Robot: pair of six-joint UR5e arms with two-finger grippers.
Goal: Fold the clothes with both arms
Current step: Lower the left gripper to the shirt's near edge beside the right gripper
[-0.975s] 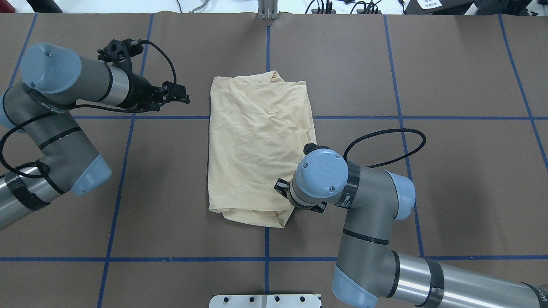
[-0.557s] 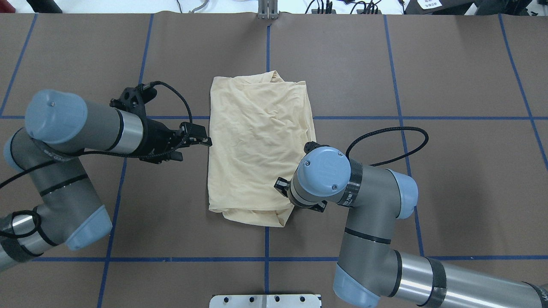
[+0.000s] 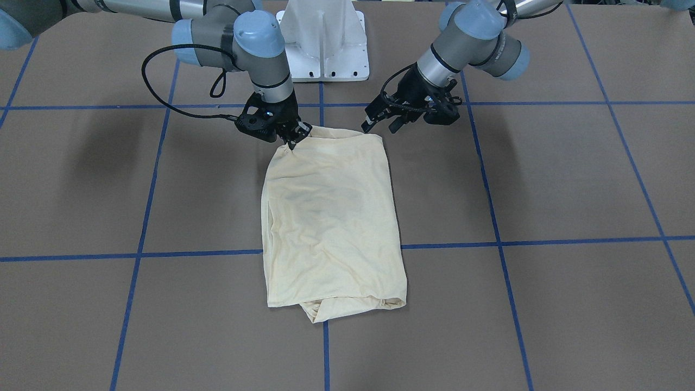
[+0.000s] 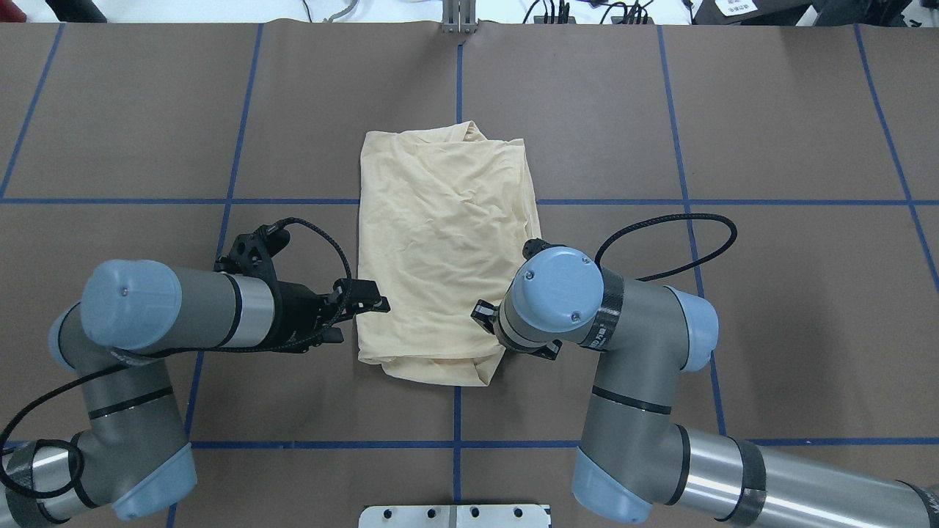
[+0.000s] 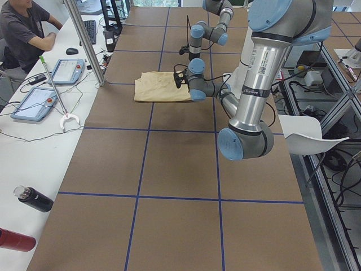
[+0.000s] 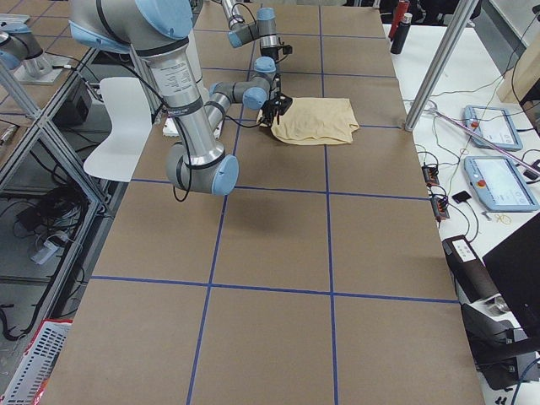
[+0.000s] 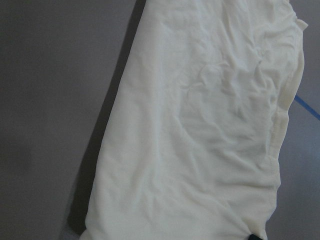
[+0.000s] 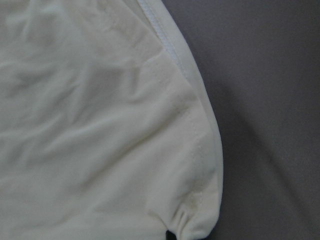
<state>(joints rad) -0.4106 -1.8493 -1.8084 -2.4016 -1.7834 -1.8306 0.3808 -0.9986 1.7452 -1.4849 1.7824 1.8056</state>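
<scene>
Centrally, one cream shirt (image 4: 444, 249), folded to rectangle, flat on table (image 4: 770, 308) mid-grid. Two arms: right gripper (image 3: 291, 142) pinched onto shirt's robot-side corner; left gripper (image 3: 383, 124) spread, empty, just beside other robot-side corner. Brown surface, blue tape lines (image 4: 220, 201). One white pedestal (image 3: 326, 43). Side bench: two tablets (image 5: 67, 70), one seated person (image 5: 25, 31).

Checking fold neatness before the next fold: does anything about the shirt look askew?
Yes. The T-shirt is uneven at its far end: a bunched wad of fabric pokes past the folded edge, so that end isn't square.
</scene>
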